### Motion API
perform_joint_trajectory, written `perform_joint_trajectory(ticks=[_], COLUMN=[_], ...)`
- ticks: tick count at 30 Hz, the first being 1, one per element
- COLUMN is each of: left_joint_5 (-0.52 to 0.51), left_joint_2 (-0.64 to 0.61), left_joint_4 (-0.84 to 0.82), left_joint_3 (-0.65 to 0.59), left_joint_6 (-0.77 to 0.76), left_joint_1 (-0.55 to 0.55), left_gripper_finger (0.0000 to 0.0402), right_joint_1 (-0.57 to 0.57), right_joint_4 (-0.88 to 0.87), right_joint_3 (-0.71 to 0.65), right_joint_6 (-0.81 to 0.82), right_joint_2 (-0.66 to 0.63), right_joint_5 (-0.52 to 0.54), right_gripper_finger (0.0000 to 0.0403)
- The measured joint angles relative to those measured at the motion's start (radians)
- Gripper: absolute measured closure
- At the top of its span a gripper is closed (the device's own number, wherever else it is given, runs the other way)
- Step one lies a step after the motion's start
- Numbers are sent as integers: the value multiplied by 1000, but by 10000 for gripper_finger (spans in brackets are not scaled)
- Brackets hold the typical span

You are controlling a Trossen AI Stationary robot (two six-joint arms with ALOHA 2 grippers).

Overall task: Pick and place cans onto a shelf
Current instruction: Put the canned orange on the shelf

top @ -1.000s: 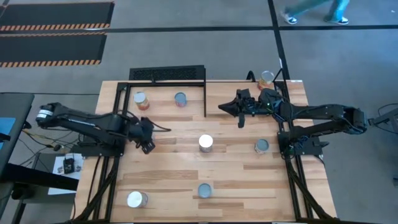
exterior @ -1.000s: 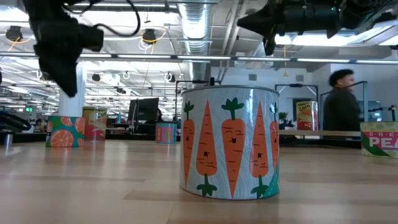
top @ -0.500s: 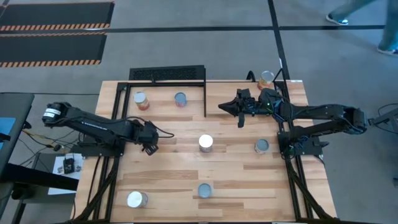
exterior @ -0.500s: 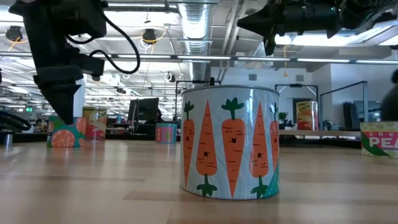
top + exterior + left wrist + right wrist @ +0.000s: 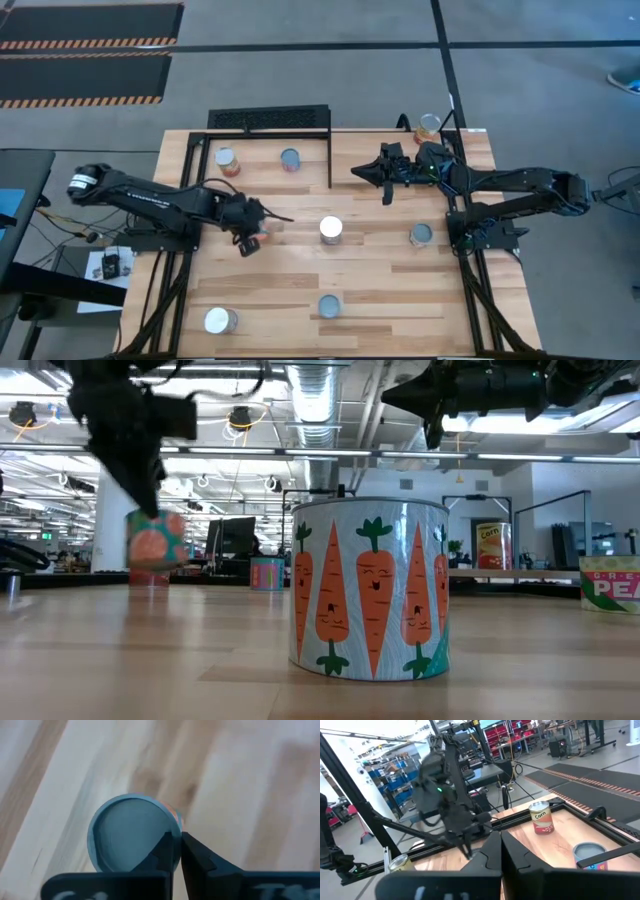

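A can point(image 5: 155, 540) with an orange-slice label and a blue-grey top point(image 5: 131, 832) hangs above the wooden table point(image 5: 380, 280), with my left gripper point(image 5: 252, 237) point(image 5: 178, 837) shut on it, left of the table's middle. My right gripper point(image 5: 360, 173) point(image 5: 498, 845) hovers shut and empty over the far middle. A white-topped can point(image 5: 331, 229) stands on its base at the centre. Two cans point(image 5: 226, 160) point(image 5: 290, 158) stand on the table point(image 5: 260, 170) at the far left. A carrot can point(image 5: 370, 590) stands near the low camera. My left gripper pinches the can's rim point(image 5: 175, 827) between its two fingers, one finger over the top and one outside the wall. The fingers come from above, pointing down. The can hangs below them, slightly tilted, clear of the table.
More cans stand at the right point(image 5: 421, 234), the far right corner point(image 5: 430, 125), the near middle point(image 5: 329, 305) and the near left point(image 5: 218, 320). A black grate point(image 5: 268, 118) lies behind the table. Black frame bars point(image 5: 330, 160) edge the table.
My left gripper has dipped onto the orange-slice can, shut on its rim and risen again, drifting toward the table's right edge. The can, which stood on the table, is now lifted clear and tilted.
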Motion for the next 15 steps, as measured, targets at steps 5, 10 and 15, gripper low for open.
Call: perform_joint_trajectory(ticks=[5,10,15], left_joint_5=[-6,35,81], left_joint_2=[100,237,358], left_joint_4=[17,19,44], left_joint_3=[92,192,262], left_joint_6=[145,345,466], left_joint_1=[-18,-34,-73], left_gripper_finger=[399,400,400], right_joint_1=[11,45,88], right_joint_4=[-2,-12,-66], right_joint_3=[0,0,0], right_joint_6=[23,59,61], right_joint_2=[0,0,-11], right_joint_5=[1,27,27], right_gripper_finger=[394,394,394])
